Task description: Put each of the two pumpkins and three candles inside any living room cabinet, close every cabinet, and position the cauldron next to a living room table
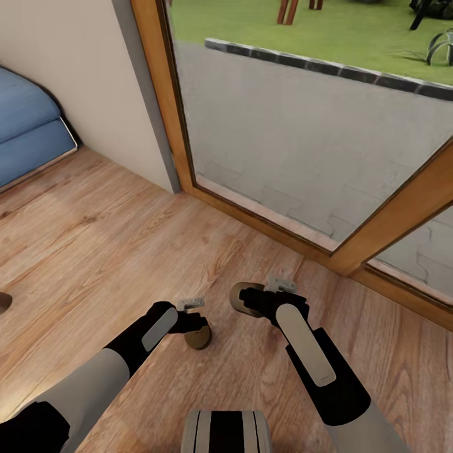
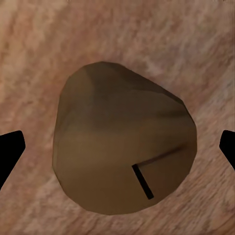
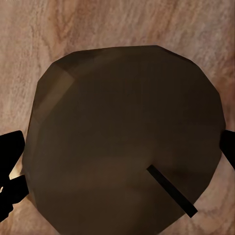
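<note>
Each arm reaches down to a candle on the wooden floor. In the head view my left gripper [image 1: 196,327] is open above a stubby brown-beige candle [image 1: 199,340] that pokes out below it. My right gripper [image 1: 251,301] is open above a second candle [image 1: 237,297], which shows at its left side. The left wrist view shows its candle [image 2: 122,142] end-on with a black wick, between the black fingertips [image 2: 10,152]. In the right wrist view the other candle [image 3: 127,127] spans the space between the fingertips [image 3: 10,147]. The pumpkins, cabinet, table and cauldron are out of view.
A large glass door with an orange wood frame [image 1: 182,145] runs across ahead and to the right. A beige wall [image 1: 82,82] and a blue cushioned seat [image 1: 25,132] lie to the left. A small dark object [image 1: 3,303] shows at the left edge.
</note>
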